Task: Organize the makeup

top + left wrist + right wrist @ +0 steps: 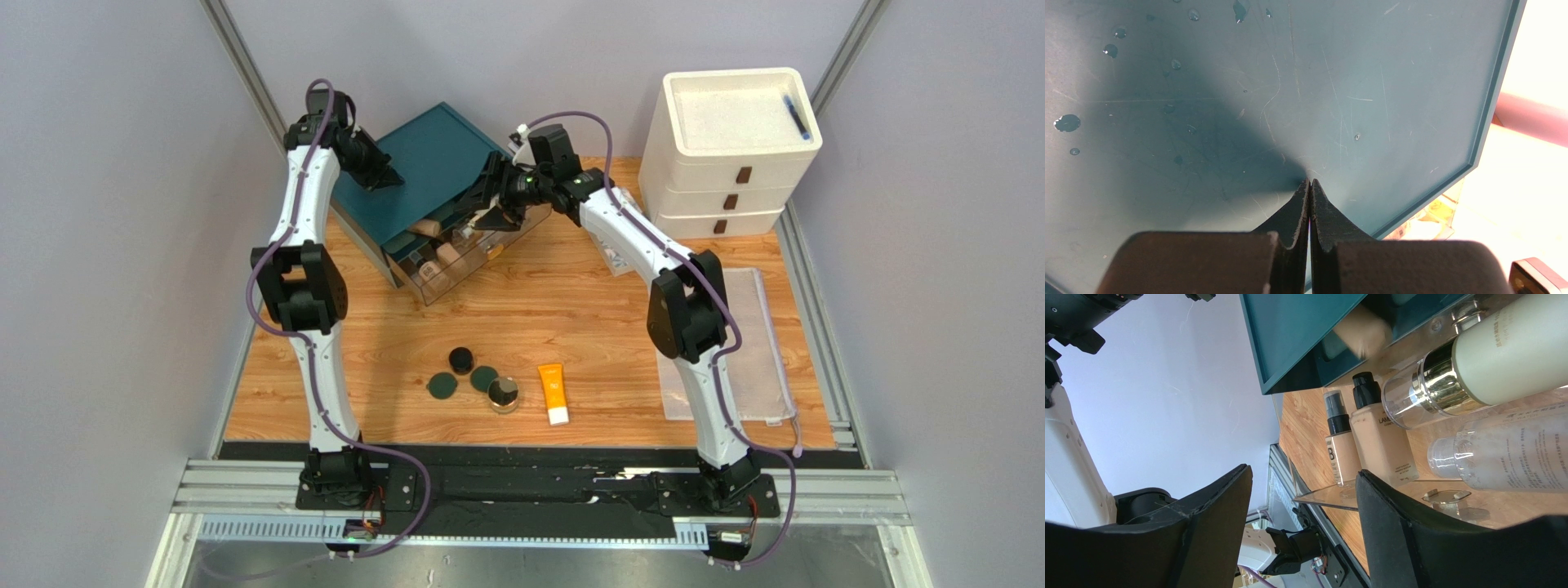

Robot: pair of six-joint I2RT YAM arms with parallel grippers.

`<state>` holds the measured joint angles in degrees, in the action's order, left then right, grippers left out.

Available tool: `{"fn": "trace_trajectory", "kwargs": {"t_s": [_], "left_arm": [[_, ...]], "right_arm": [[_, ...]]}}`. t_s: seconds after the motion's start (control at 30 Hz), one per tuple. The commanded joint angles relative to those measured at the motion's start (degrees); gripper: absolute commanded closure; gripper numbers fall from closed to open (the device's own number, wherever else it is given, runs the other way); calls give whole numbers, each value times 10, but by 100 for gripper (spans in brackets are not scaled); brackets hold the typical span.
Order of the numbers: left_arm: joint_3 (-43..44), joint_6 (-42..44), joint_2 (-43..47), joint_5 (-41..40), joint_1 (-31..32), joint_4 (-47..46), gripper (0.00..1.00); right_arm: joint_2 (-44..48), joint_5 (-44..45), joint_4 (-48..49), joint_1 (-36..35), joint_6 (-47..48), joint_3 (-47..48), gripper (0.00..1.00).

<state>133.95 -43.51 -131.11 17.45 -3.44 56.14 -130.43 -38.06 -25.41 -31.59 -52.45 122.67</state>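
Though cramped from above, plain from right wrist: right pincer [1303, 474] spread wide, facing beige bottles [1379, 441] in clear drawer [1327, 499]; left pincer [1309, 184] closed against teal top [1229, 92]; compacts [443, 387], orange tube [553, 390] near surface's [613, 319] front edge.

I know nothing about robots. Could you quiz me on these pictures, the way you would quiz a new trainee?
1. True or false: the orange tube lies on the table, outside the clear drawer.
2. The left gripper, tips shut, touches: A the white drawer unit; B the teal cabinet; C the mesh pouch.
3. Fill in: the right gripper, at the drawer that holds the bottles, has its jaws ____.
Key: 1 true; 2 B; 3 open.
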Motion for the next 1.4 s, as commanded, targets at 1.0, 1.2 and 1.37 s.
{"fn": "trace_trajectory", "kwargs": {"t_s": [1.0,1.2,1.37], "left_arm": [[-42,56,-52,-51,5,130,100],[-45,57,-52,-50,5,131,100],[-43,53,-53,-42,5,125,100]], "right_arm": [[206,207,-357,-101,444,-424,37],[150,251,-366,-157,443,-422,39],[110,323,-373,-196,438,-417,48]]}}
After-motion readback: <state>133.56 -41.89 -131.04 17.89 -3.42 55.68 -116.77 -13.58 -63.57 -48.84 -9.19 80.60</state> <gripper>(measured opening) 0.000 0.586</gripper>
